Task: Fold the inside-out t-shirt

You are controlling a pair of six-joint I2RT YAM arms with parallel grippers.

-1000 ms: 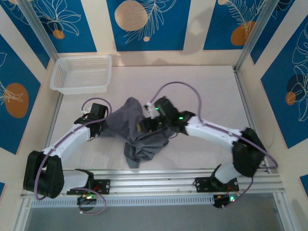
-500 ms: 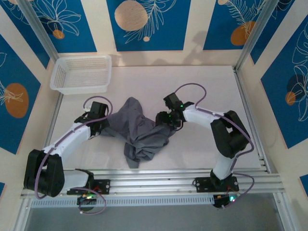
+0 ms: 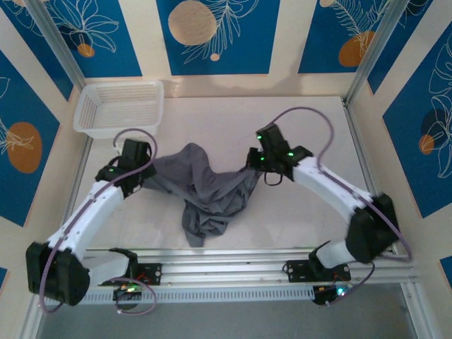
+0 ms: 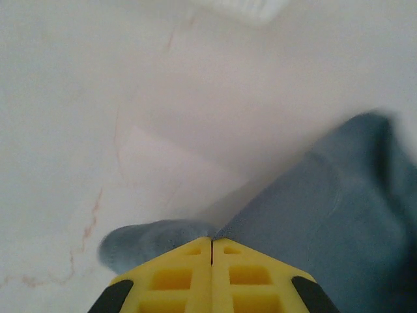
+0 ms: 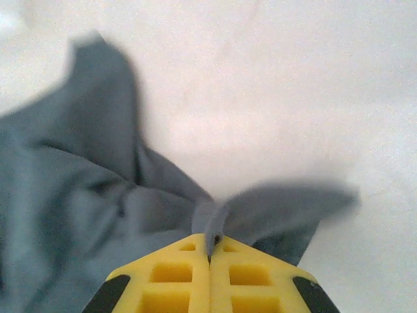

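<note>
Top external cam showed the table (image 3: 304, 134) w/ the inside-out t-shirt (image 3: 205, 189) in a crumpled heap, strung between my two grippers and nowhere near flat. White mesh basket (image 3: 120, 107) sat well beyond the left gripper (image 3: 146, 178), apart from the cloth.

That left gripper was clamped on the end of the shirt nearest it. On left wrist cam the yellow jaws were pressed tight together w/ a fold of grey fabric coming out at the tips, the rest trailing off to that hand's right. The right gripper (image 3: 252, 167) was clenched on the opposite end. Right wrist cam showed a small pinch of fabric caught at the jaw tips, the bulk spreading to that hand's left and a short flap to its right. Couldn't tell which part (hem, sleeve, shoulder) either hand had, and no tag was visible.

My read: the step in hand was the spread-out, prob. early in the task, since no fold was made yet. To do it well I'd draw both hands apart evenly and low over the table, so the cloth goes taut between them w/o roping up. The right pinch looked thin, so pull slowly or it could slip out. The middle lump trailing toward the arm bases needed laying flat before any fold. Keep the left hand short of the basket.
</note>
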